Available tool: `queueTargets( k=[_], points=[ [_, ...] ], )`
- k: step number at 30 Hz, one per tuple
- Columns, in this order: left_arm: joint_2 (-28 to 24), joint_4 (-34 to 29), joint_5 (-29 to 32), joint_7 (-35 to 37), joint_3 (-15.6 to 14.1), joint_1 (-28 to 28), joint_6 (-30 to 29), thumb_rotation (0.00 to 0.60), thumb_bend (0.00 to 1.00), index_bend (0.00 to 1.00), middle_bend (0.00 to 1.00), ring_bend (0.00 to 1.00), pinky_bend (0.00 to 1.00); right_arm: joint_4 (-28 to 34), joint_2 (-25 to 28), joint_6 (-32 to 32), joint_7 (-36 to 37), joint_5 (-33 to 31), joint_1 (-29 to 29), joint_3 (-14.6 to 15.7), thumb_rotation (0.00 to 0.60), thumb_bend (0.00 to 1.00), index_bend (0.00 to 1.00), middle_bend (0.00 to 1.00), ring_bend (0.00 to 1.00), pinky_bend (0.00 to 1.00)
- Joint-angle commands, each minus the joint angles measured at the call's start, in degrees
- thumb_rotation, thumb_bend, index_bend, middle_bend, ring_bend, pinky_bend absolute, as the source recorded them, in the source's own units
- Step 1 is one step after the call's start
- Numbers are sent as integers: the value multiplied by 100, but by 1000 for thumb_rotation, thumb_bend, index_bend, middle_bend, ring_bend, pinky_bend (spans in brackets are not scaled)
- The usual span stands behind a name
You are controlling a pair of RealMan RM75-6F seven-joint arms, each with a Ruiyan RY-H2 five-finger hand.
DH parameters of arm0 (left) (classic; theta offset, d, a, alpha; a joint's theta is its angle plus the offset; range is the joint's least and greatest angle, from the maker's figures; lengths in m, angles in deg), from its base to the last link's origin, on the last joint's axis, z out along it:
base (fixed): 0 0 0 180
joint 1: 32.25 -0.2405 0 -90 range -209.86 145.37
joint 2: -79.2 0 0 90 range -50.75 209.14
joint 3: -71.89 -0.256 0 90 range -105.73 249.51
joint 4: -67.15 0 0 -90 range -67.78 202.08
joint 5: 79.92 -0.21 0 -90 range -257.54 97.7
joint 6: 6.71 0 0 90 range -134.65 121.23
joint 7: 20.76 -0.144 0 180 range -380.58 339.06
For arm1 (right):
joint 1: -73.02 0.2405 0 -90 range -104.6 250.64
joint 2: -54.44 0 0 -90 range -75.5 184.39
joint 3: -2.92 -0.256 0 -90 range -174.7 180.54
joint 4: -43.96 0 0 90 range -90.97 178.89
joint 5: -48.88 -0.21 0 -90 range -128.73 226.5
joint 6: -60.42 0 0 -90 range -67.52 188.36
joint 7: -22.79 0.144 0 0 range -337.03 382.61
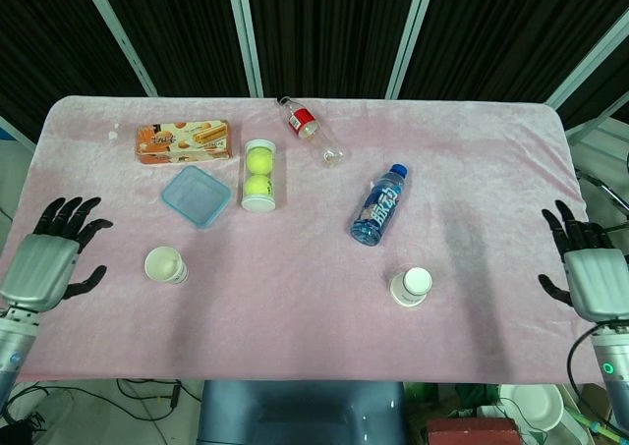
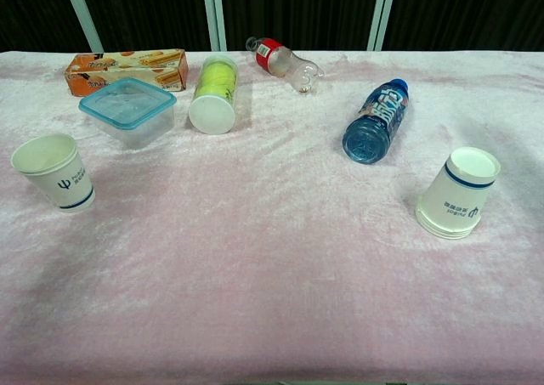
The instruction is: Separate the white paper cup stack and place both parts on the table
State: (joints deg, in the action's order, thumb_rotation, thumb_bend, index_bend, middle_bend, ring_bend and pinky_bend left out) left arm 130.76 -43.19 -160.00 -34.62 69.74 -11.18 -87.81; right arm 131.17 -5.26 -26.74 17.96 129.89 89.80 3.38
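Note:
One white paper cup (image 1: pixel 165 265) (image 2: pixel 54 171) stands mouth up on the left of the pink table. A second part of white cups (image 1: pixel 411 287) (image 2: pixel 457 193) stands upside down on the right, its stacked rims showing at the base. My left hand (image 1: pixel 47 260) hovers at the table's left edge with fingers spread, well left of the upright cup and holding nothing. Over at the right edge, my right hand (image 1: pixel 586 268) is spread wide too, far right of the inverted cups. The chest view shows neither hand.
A blue water bottle (image 1: pixel 379 205) lies near the inverted cups. A blue-lidded box (image 1: pixel 198 195), a tube of tennis balls (image 1: pixel 259 174), an orange snack box (image 1: pixel 183 140) and a small clear bottle (image 1: pixel 312 131) lie toward the back.

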Motion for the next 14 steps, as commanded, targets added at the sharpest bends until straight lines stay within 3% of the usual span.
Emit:
queueTargets(
  k=[1, 7, 14],
  points=[
    [159, 706, -733, 626, -464, -806, -785, 600, 292, 242, 50, 0, 0, -355, -46, -256, 261, 422, -372, 211, 600, 115, 70, 0, 195, 191],
    [488, 1534, -790, 1526, -466, -1161, -966, 600, 292, 242, 48, 0, 0, -370, -70, -321, 303, 667, -572, 292, 600, 117, 70, 0, 192, 191],
    [651, 1870, -805, 1847, -328, -1246, -919, 600, 283, 218, 46, 0, 0, -274, -35, -404, 297, 802, -685, 209, 600, 117, 69, 0, 193, 190]
  ],
)
